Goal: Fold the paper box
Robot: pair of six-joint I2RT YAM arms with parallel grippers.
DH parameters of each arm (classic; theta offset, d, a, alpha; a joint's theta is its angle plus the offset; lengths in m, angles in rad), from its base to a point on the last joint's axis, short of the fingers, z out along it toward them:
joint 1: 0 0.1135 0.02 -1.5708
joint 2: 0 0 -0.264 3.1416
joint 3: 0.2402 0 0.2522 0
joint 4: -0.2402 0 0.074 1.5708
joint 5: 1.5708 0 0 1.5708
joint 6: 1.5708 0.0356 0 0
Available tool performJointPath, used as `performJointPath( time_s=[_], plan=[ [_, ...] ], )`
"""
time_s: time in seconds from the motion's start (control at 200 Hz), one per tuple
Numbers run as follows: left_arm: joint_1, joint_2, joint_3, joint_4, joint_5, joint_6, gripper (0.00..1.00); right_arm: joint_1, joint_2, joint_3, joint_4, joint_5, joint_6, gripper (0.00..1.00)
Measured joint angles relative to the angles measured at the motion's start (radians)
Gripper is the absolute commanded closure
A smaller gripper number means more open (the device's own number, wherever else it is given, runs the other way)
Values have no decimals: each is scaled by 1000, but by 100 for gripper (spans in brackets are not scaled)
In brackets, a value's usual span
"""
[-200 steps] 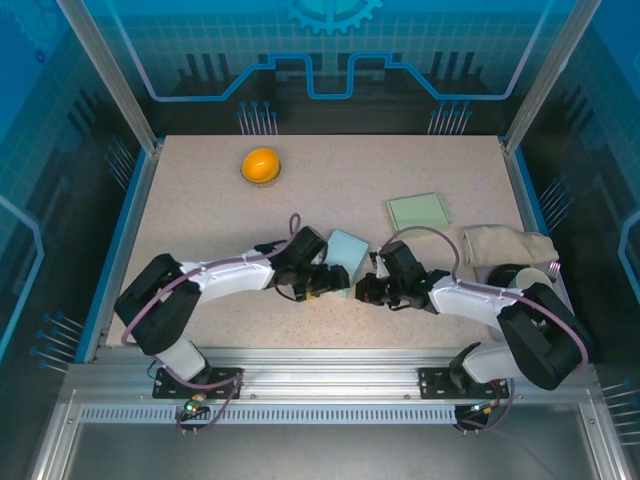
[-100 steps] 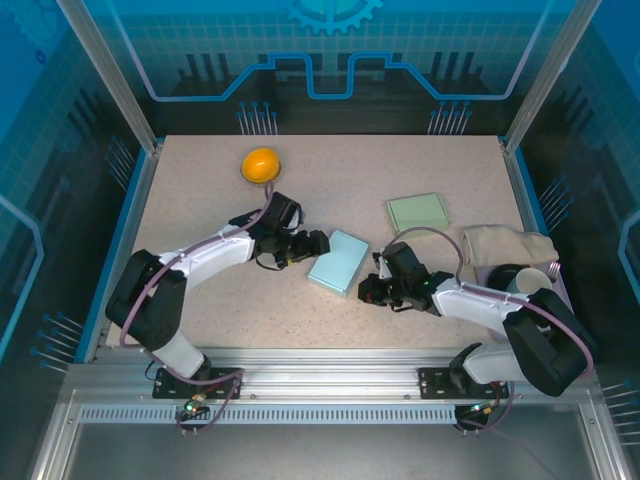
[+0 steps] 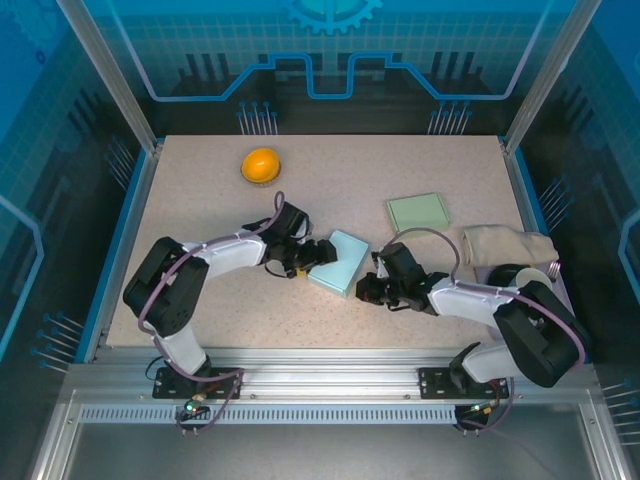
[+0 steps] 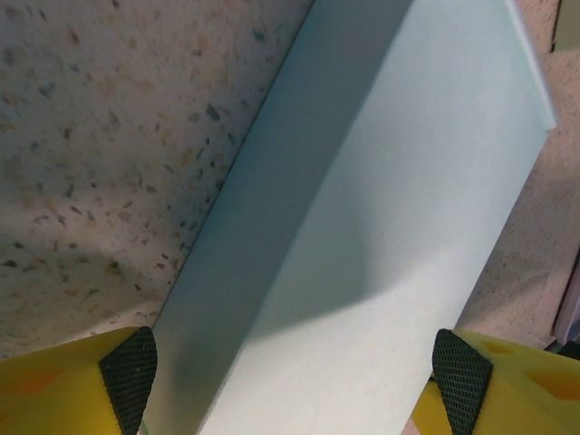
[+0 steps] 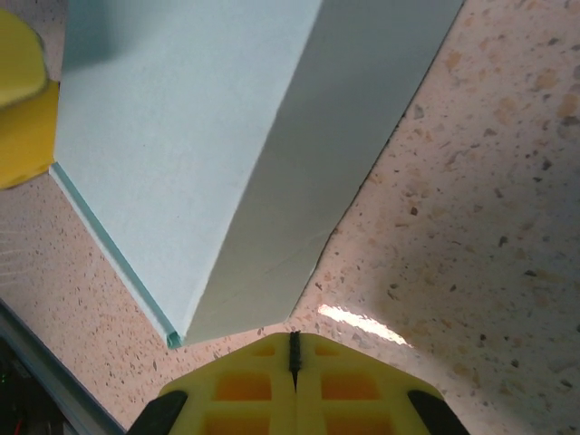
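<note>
The pale paper box (image 4: 362, 227) lies inside my wide-open left gripper (image 4: 294, 372), while my right gripper (image 5: 292, 349), pinched closed, sits just beside the box's corner.

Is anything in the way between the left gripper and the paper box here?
Nothing visible does. The left gripper has its open fingers on either side of the light blue paper box, which lies on the speckled table.
</note>
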Motion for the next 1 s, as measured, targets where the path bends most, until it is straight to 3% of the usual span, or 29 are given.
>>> performJointPath(
  time_s=[0.64, 1.0],
  plan=[
    [-43, -1, -58, 45, -25, -79, 16, 34, 55, -41, 135, 0, 101, 96],
    [-115, -18, -72, 76, -149, -168, 16, 33, 55, -89, 240, -1, 142, 96]
  ],
)
